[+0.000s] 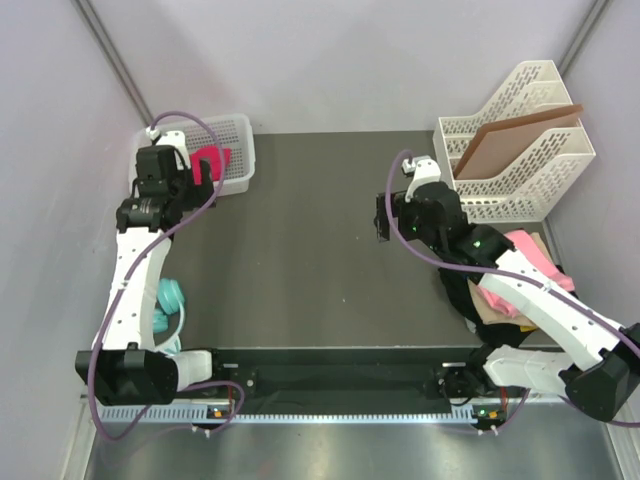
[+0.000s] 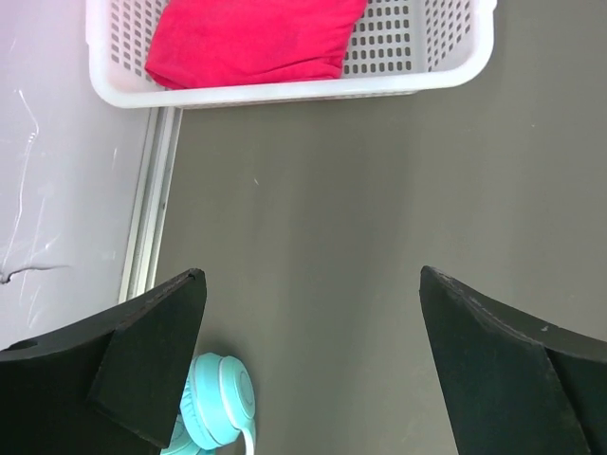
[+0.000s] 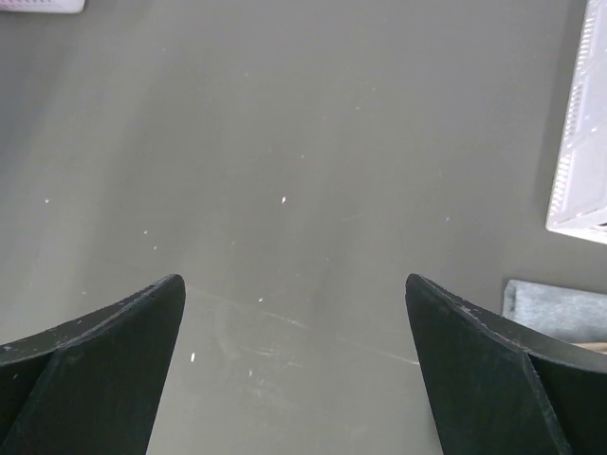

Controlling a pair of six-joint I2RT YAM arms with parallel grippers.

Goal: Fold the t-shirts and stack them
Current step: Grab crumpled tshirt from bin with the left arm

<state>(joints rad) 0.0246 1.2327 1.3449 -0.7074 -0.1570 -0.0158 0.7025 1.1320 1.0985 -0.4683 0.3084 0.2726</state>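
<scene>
A bright crimson-pink t-shirt (image 2: 251, 38) lies folded in a white mesh basket (image 2: 285, 92) at the table's far left; from above the same t-shirt (image 1: 212, 160) shows partly behind my left gripper (image 1: 205, 175). That gripper (image 2: 313, 360) hangs open above bare table, short of the basket, holding nothing. More t-shirts lie heaped at the right edge under my right arm: light pink (image 1: 535, 255), beige (image 1: 497, 305) and black (image 1: 460, 292). My right gripper (image 1: 384, 215) (image 3: 294, 360) is open over bare table, empty.
Turquoise headphones (image 2: 216, 403) lie by the left arm (image 1: 170, 300). A white file organizer (image 1: 520, 140) holding a brown board stands at the back right, its edge (image 3: 583, 142) in the right wrist view. The black t-shirt's edge (image 3: 560, 308) lies below it. Walls close in on both sides.
</scene>
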